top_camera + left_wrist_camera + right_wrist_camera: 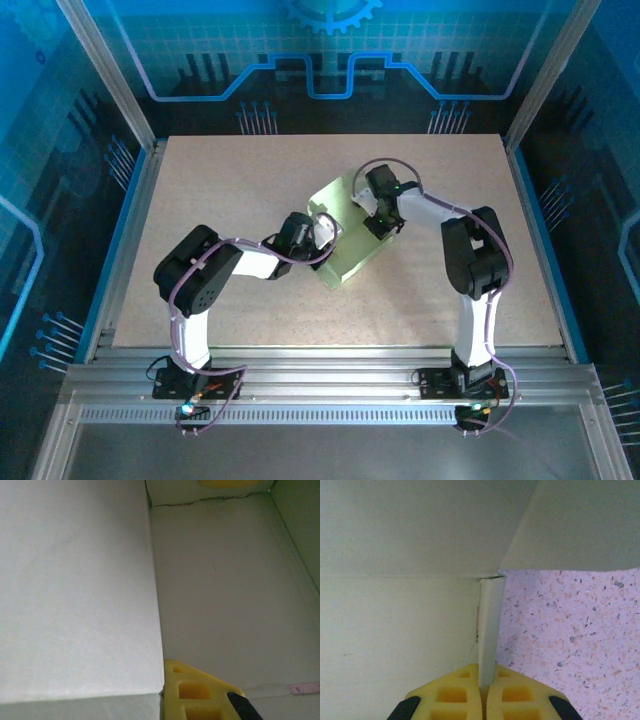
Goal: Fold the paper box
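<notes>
The paper box is pale green card, partly folded, lying mid-table between both arms. My left gripper sits at its left edge. In the left wrist view a broad card panel covers one finger, while the other yellow finger presses against that panel's edge, so my left gripper is shut on the card. My right gripper is at the box's right side. In the right wrist view my right gripper pinches a thin upright flap between both yellow fingers.
The speckled tabletop extends all around the box and shows beside the flap. Blue enclosure walls and metal posts border the table. Both arm bases stand on the rail at the near edge.
</notes>
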Robot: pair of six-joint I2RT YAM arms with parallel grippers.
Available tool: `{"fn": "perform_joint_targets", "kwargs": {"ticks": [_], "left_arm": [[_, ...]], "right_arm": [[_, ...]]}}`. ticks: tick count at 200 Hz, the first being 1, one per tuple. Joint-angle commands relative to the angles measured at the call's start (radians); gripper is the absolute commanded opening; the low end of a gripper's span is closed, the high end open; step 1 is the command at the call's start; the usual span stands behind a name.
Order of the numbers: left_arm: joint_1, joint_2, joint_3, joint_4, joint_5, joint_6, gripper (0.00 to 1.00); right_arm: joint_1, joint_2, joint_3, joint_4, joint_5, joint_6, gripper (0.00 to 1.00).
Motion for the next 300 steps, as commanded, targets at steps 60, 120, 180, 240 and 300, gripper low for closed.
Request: {"fn": "perform_joint_targets", "kwargs": {"ticks": [60,120,180,240,300], "left_arm": [[0.075,-0.127,-0.191,-0.026,0.141,-0.192,0.05],[0.059,-0.218,-0.3,-0.014,0.132,-0.263,0.05],[0.053,-0.21,-0.299,-0.011,0.108,-0.269,0.05],[0.051,-0.183,-0.277,-0.035,0.112,-0.247,0.05],[0.049,-0.168,-0.28,-0.025,0.11,-0.242,0.05]], "right_arm": [[0.112,0.035,0.025,-0.206,-0.067,0.35,0.0],[0.248,0.023,-0.086,-0.141,0.023,0.426,0.0],[0.326,0.1,-0.078,-0.128,0.238,0.508,0.0],[0.284,-0.074,-0.164,0.001,0.035,0.524,0.16],[0.188,-0.206,-0.211,0.059,-0.078,0.499,0.36]]}}
